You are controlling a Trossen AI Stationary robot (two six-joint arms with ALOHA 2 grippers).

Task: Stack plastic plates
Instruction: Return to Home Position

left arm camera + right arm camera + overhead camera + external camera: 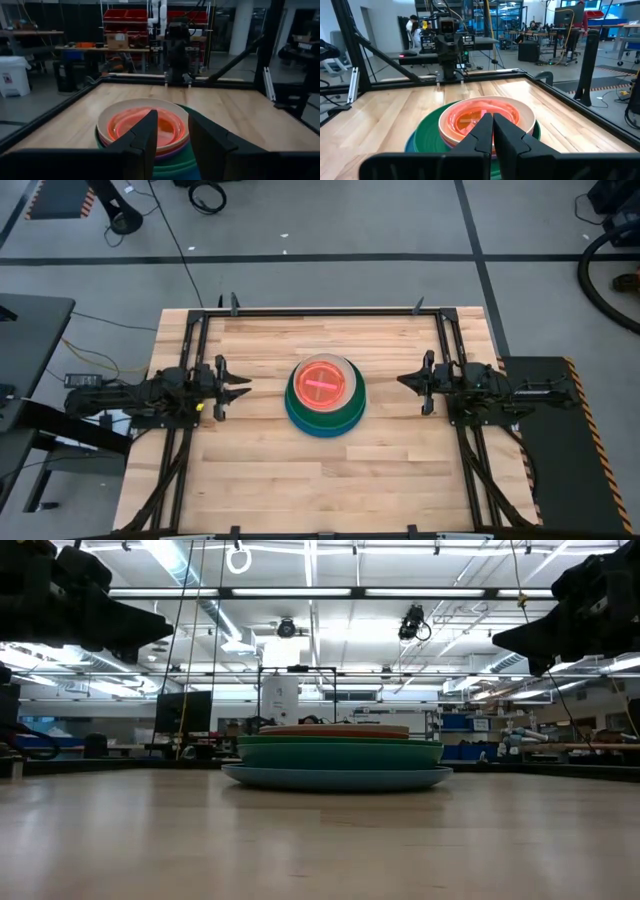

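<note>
The plastic plates sit in one stack (326, 395) at the middle of the table, and its large blue bottom plate (337, 778) rests on the wood. Above it I see green and teal plates, a purple one, a cream one (107, 117) and translucent orange-pink ones (480, 116) on top. A lime plate does not show. My left gripper (245, 388) hovers open to the left of the stack, pointing at it (172, 125). My right gripper (402, 382) hovers shut to the right of the stack, pointing at it (493, 120). Neither touches a plate.
A black frame rail (320, 311) runs around the wooden table. Bare wood (320, 480) lies near, far and on both sides of the stack. Both arms hang above table height as dark shapes in the low view's upper corners. The room beyond holds shelves and equipment.
</note>
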